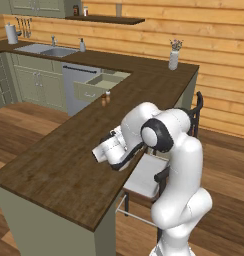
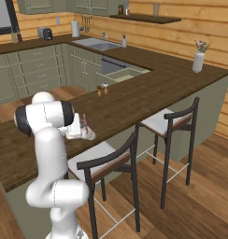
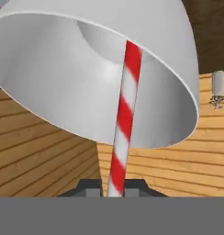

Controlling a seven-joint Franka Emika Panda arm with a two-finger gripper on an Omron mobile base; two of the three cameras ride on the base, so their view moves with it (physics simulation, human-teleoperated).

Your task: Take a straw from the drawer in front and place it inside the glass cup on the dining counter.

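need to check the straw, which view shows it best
The hand view: the red-and-white striped straw rises from between the shut gripper into the glass cup. The right base view gives just a faint sliver by the cup.

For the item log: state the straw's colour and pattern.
Red and white diagonal stripes on the straw, clearest in the hand view.
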